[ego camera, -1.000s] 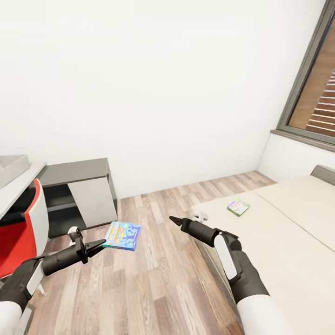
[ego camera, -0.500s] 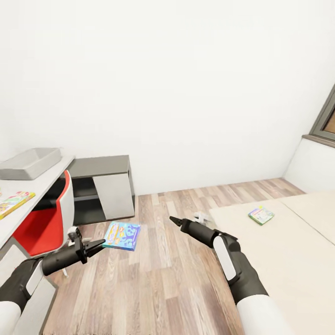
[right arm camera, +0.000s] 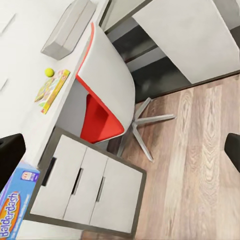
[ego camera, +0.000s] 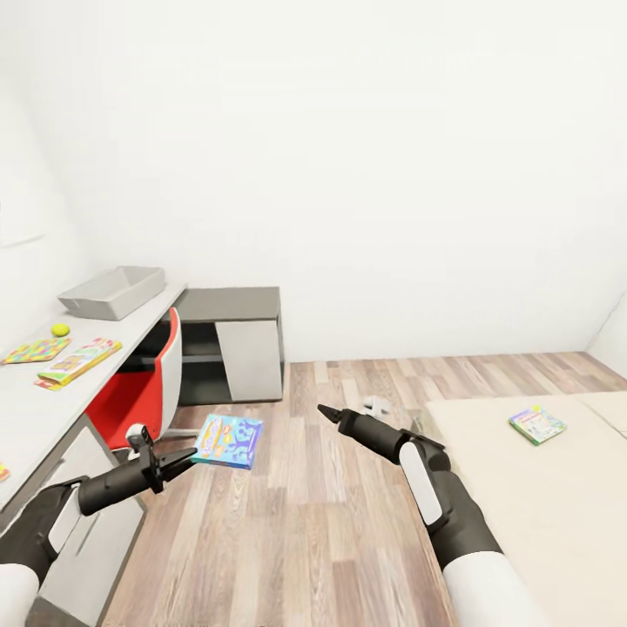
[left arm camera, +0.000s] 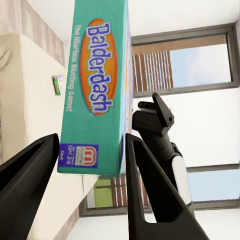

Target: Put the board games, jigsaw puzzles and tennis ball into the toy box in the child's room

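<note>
Robot in the child's room, carrying the blue board game (ego camera: 228, 441) above the wood floor (ego camera: 348, 540), desk to one side and bed to the other.

At 9 o'clock in the head view the table (ego camera: 35, 409) holds the toy box (ego camera: 113, 292) at its far end, then the tennis ball (ego camera: 59, 329), a jigsaw puzzle (ego camera: 35, 350) and a yellow-edged board game (ego camera: 78, 361); a red chair (ego camera: 144, 387) is tucked under it and a dark cabinet (ego camera: 235, 344) stands beyond. At 7 o'clock the left gripper (ego camera: 185, 456) pinches the blue box by its edge, and the left wrist view shows the fingers (left arm camera: 27, 172) on either side of its "Balderdash" spine. Near centre the right gripper (ego camera: 324, 411) holds nothing; whether its jaws are spread I cannot tell. At 3 o'clock the bed (ego camera: 540, 522) carries a green-bordered board game (ego camera: 536, 424).
</note>
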Robot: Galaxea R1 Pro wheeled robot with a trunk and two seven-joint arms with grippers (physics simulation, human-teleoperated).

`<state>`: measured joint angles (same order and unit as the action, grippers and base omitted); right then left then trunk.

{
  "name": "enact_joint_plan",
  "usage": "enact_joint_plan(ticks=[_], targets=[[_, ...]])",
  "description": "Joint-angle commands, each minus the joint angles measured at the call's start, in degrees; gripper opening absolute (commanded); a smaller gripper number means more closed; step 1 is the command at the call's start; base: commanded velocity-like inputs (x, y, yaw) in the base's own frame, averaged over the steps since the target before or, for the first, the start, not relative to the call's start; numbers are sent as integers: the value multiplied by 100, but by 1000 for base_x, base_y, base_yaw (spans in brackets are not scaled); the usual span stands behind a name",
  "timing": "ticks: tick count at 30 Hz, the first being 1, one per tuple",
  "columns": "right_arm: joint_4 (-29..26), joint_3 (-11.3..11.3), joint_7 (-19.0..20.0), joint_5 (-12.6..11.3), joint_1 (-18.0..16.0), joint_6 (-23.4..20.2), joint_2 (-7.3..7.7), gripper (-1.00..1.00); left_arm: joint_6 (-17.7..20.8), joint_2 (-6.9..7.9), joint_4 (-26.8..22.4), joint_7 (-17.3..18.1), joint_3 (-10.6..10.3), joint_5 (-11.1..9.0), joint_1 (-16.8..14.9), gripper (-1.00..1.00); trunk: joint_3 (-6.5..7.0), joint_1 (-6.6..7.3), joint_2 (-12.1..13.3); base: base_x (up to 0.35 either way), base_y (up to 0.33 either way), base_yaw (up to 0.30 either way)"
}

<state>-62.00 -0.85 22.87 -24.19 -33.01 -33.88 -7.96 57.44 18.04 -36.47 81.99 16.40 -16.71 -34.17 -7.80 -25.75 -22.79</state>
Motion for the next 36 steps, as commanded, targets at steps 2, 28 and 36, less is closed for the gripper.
enact_joint_plan(ticks=[2,28,36], targets=[[-5,-9,-1,-33,-4,-40,-2,100,75,-3,0,19,4,-25,-5,-100,-12,-3,-13,0,0,290],[-8,-3,-250,-42,-4,-10,-4,100,33,-11,9,10,28,-24,-2,-100,-12,-3,-13,39,0,95],[89,-3,-255,-36,-4,159,-4,100,31,-11,9,7,30,-24,-2,-100,-12,-3,-13,4,0,0]])
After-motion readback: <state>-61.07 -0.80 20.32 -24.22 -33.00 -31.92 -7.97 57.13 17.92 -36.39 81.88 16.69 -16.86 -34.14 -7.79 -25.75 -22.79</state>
